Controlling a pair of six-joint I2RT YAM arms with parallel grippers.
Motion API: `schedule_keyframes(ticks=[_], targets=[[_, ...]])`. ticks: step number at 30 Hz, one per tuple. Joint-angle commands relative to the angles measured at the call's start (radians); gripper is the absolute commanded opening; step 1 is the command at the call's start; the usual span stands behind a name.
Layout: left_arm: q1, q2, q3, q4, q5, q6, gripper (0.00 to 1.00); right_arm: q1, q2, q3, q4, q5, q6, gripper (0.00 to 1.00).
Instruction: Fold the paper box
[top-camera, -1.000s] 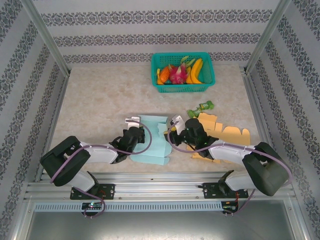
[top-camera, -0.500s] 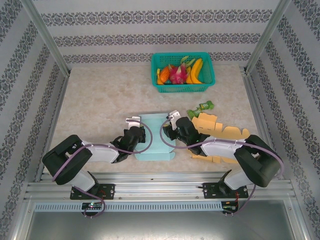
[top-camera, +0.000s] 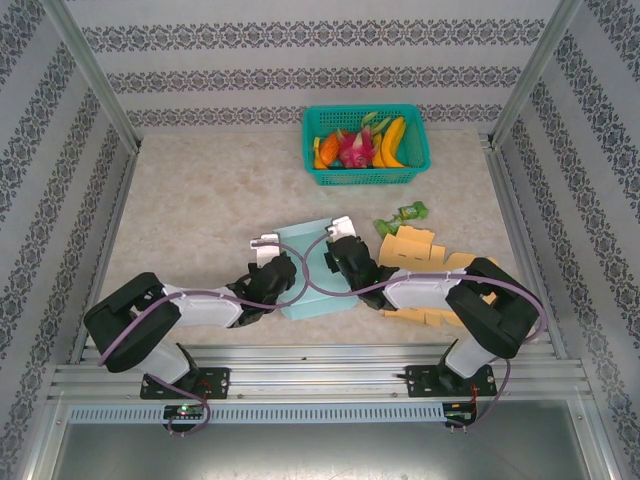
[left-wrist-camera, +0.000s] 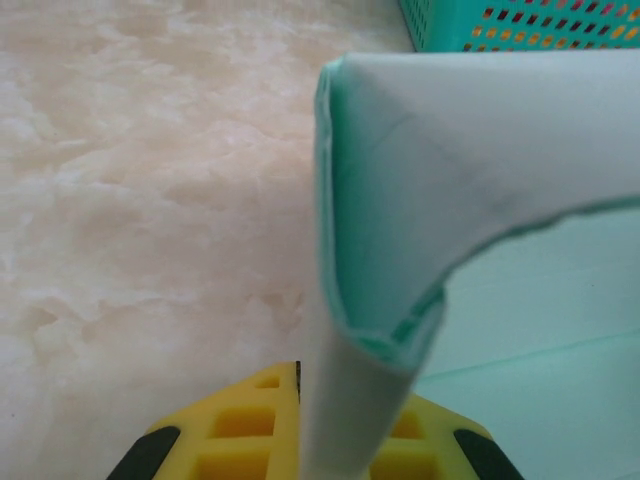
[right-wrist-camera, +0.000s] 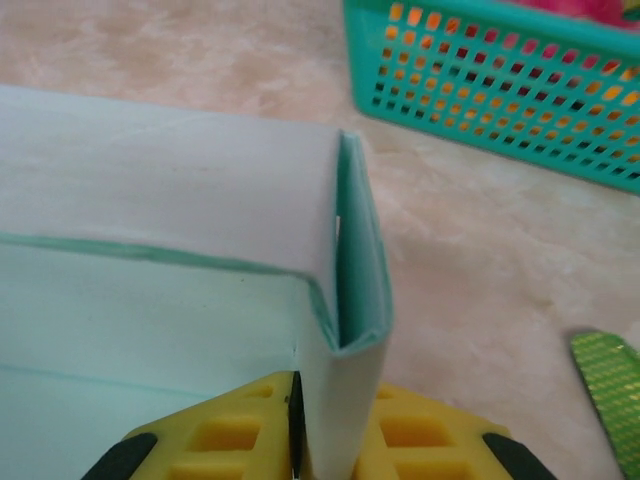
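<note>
Standing half raised on the table (top-camera: 200, 190), the pale teal paper box (top-camera: 308, 275) sits a little toward 6 o'clock from the table's middle, between the two arms. Its side walls are lifted off its flat base.

At the box's 9 o'clock edge, the left gripper (top-camera: 273, 268) has its jaws closed on a raised wall. In the left wrist view the paper (left-wrist-camera: 480, 160) curls up from between the yellow pads (left-wrist-camera: 235, 435), which press it from both sides.

At the 3 o'clock edge, the right gripper (top-camera: 337, 258) has its jaws around the opposite wall. In the right wrist view a folded corner of the sheet (right-wrist-camera: 150, 200) runs down between the yellow pads (right-wrist-camera: 425, 435), with both pads part open around it.

Out at 3 o'clock from the box lies a flat tan cardboard blank (top-camera: 440, 262), partly under the right arm. A green packet (top-camera: 405, 213) rests at 2 o'clock. Toward 12 o'clock, well apart, a teal basket (top-camera: 365, 178) holds fruit.
</note>
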Motion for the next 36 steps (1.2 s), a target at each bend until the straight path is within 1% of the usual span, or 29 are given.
schedule_keyframes(ticks=[1, 4, 6, 7, 8, 9, 10, 12, 13, 15, 21, 24, 26, 28, 30, 33, 36], targets=[[-0.010, -0.046, 0.004, -0.137, -0.193, -0.085, 0.00, -0.031, 0.023, 0.034, -0.114, 0.296, 0.044, 0.18], [-0.015, -0.049, 0.020, -0.186, -0.245, -0.112, 0.00, -0.033, 0.034, 0.062, -0.159, 0.340, 0.043, 0.18], [-0.015, -0.046, 0.022, -0.196, -0.256, -0.119, 0.00, -0.036, 0.034, 0.060, -0.147, 0.325, 0.031, 0.19], [-0.015, -0.048, 0.020, -0.191, -0.250, -0.117, 0.00, -0.042, 0.030, 0.051, -0.126, 0.274, 0.024, 0.22], [-0.015, -0.047, 0.017, -0.178, -0.237, -0.112, 0.00, -0.054, 0.025, 0.040, -0.095, 0.180, 0.017, 0.26], [-0.016, -0.046, 0.013, -0.163, -0.222, -0.101, 0.00, -0.078, 0.020, 0.021, -0.043, 0.029, 0.010, 0.31], [-0.015, -0.047, 0.010, -0.147, -0.207, -0.095, 0.00, -0.100, 0.019, 0.008, -0.012, -0.082, 0.025, 0.32], [-0.017, -0.046, 0.009, -0.128, -0.181, -0.086, 0.00, -0.135, 0.030, -0.004, 0.036, -0.258, 0.050, 0.33], [-0.017, -0.045, 0.009, -0.121, -0.166, -0.081, 0.00, -0.141, 0.039, -0.003, 0.050, -0.293, 0.057, 0.35], [-0.019, -0.044, 0.012, -0.120, -0.154, -0.077, 0.00, -0.143, 0.059, 0.004, 0.056, -0.303, 0.056, 0.35], [-0.022, -0.041, 0.014, -0.121, -0.152, -0.079, 0.00, -0.142, 0.105, 0.021, 0.062, -0.281, 0.061, 0.44], [-0.022, -0.039, 0.015, -0.113, -0.139, -0.075, 0.00, -0.141, 0.117, 0.025, 0.064, -0.246, 0.063, 0.43], [-0.022, -0.036, 0.018, -0.114, -0.137, -0.077, 0.00, -0.141, 0.116, 0.023, 0.062, -0.208, 0.066, 0.40], [-0.022, -0.029, 0.024, -0.129, -0.149, -0.079, 0.00, -0.140, 0.107, 0.019, 0.043, -0.146, 0.072, 0.32], [-0.022, -0.021, 0.043, -0.177, -0.189, -0.095, 0.00, -0.130, 0.097, 0.019, 0.001, -0.035, 0.060, 0.28], [-0.022, -0.022, 0.047, -0.217, -0.251, -0.115, 0.00, -0.114, 0.089, 0.008, -0.035, 0.113, 0.027, 0.25], [-0.022, -0.030, 0.049, -0.237, -0.284, -0.120, 0.00, -0.114, 0.083, -0.002, -0.072, 0.224, 0.011, 0.25]])
